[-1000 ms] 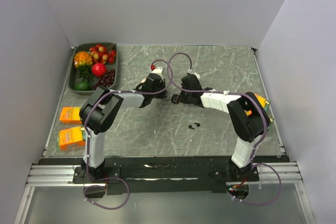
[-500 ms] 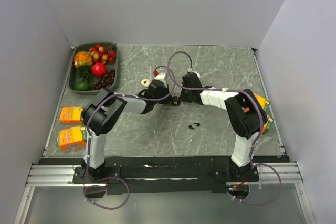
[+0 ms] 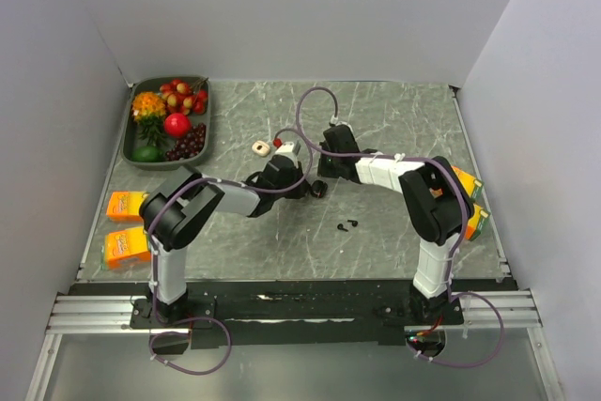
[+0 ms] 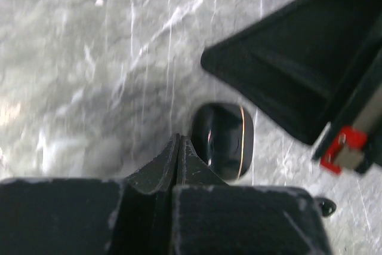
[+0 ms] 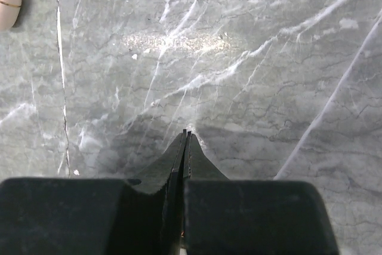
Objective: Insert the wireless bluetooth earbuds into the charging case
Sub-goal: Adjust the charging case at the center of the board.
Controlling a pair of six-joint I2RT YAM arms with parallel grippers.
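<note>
Both claws clenched, nothing in either. Left claw (image 4: 179, 143): the charging case (image 4: 222, 140) sits just right of my tip, flat on the marble top (image 5: 268, 58), lid apparently shut; can't tell if I'm touching it. Right claw (image 5: 187, 134) hangs close by the case, with only bare marble ahead of its tip. The earbuds (image 3: 347, 225) lie together behind both claws, toward my bases, apart from the case. My read: pin the case and open it first. Spread the left jaws before closing in and straddle its sides with no sideways shove, since the glossy shell will likely skate. Right claw then works the lid seam.
</note>
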